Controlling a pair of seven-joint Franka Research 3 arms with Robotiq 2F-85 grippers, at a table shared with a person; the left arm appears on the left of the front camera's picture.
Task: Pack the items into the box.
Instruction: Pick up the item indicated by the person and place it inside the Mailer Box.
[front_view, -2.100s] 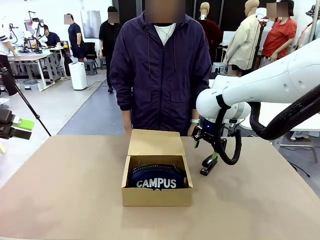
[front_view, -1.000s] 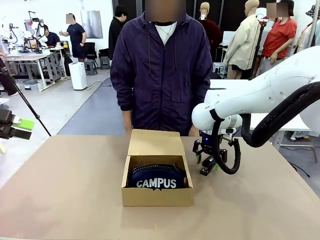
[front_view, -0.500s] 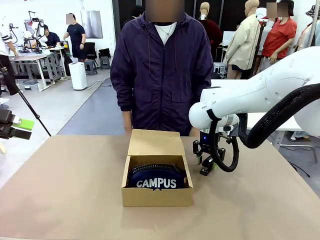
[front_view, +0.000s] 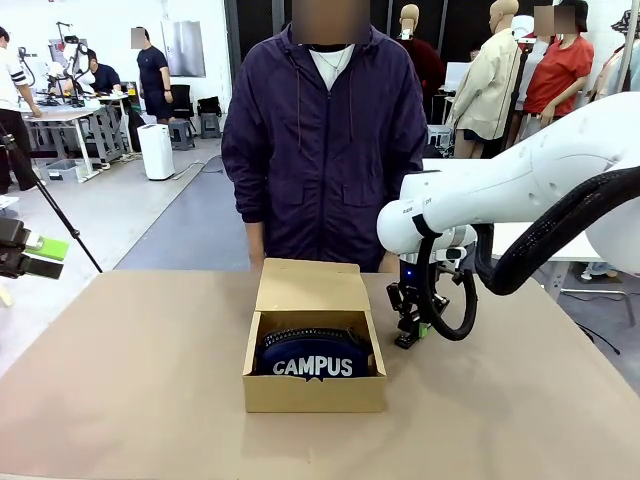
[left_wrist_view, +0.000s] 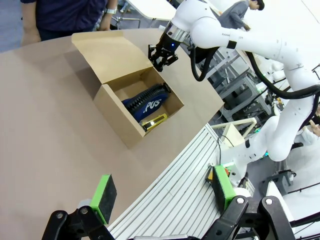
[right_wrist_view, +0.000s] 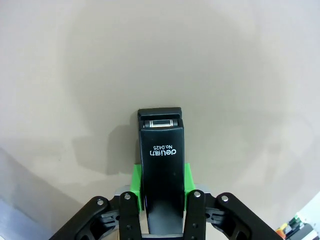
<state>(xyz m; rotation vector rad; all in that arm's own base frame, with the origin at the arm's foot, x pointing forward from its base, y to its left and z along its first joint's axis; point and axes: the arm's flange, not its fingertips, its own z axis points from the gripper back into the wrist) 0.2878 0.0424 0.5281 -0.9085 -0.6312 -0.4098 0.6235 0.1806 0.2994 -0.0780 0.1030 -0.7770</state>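
Clearly, your right gripper (right_wrist_view: 161, 177) clamps the stapler (right_wrist_view: 161, 150) by its sides on the table (front_view: 150, 380) beside the box (front_view: 315, 392), likely for a clean lift. Your left gripper (left_wrist_view: 164, 192) hangs wide open.

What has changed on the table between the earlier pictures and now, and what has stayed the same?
The right gripper came down over the stapler lying beside the box, shifted slightly toward the box and closed. Its green pads now press the stapler's two sides. The box, the pouch inside it and the open left gripper stayed as they were.
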